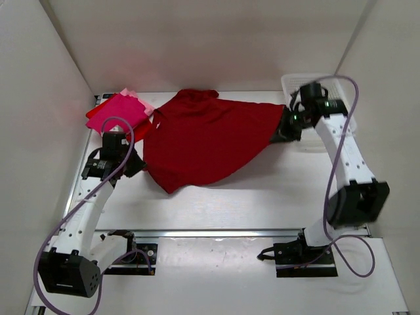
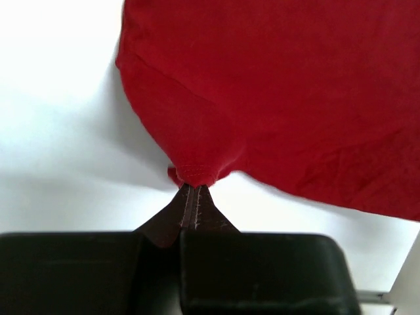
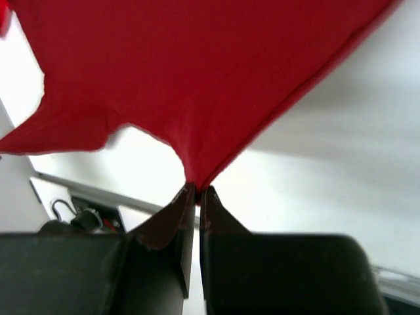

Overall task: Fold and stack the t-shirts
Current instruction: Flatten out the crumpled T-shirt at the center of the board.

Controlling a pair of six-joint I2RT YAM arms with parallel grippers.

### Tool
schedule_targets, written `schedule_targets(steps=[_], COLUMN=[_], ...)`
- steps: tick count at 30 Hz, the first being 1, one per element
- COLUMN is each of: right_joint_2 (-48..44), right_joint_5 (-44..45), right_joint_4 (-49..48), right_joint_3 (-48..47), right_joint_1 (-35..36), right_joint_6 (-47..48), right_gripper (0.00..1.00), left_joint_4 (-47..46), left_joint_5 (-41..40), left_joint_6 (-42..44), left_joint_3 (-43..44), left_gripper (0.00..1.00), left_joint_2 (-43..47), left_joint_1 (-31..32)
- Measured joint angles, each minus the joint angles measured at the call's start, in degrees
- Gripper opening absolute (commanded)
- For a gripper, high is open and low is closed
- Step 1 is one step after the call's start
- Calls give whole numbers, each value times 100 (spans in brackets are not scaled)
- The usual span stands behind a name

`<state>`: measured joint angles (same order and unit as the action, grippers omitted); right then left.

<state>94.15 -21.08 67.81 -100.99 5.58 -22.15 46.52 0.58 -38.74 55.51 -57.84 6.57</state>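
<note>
Now, dark red t-shirt (image 1: 210,138): stretched between your two sets of fingers, belly sagging toward the table (image 1: 262,197) beneath them; I judge you are spreading it out.
Folded stack (image 1: 118,113): magenta on top, a light pink edge showing, just beyond the left fingers.
Right gripper (image 3: 197,193): pinched shut on a shirt edge.
Left gripper (image 2: 193,197): clamped shut on a bunched hem.
Next move: lower both together, keeping tension, so the cloth lies flat before folding.
</note>
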Motion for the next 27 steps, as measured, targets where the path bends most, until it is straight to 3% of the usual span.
schedule_targets(steps=[5,9,19,27], right_joint_2=[-1661,-2210,-4315,-5464], right_joint_5=[-162,-269,-334,-179], right_joint_4=[-1272,-2037,-2175,-1237], right_joint_3=[3145,4708,6769,7023], right_joint_1=[-291,-461,-1167,-1399], right_joint_6=[-81,-162,-450,-479], right_gripper=[0,0,0,0], left_joint_4=[46,46,1276,2321], left_joint_5=[94,190,374,422], left_joint_6=[-26,-50,-17,293], left_joint_3=[-361,-651,-1484,-1266], left_gripper=[0,0,0,0], left_joint_2=[-140,-122,584,715], left_joint_1=[177,299,-22,-160])
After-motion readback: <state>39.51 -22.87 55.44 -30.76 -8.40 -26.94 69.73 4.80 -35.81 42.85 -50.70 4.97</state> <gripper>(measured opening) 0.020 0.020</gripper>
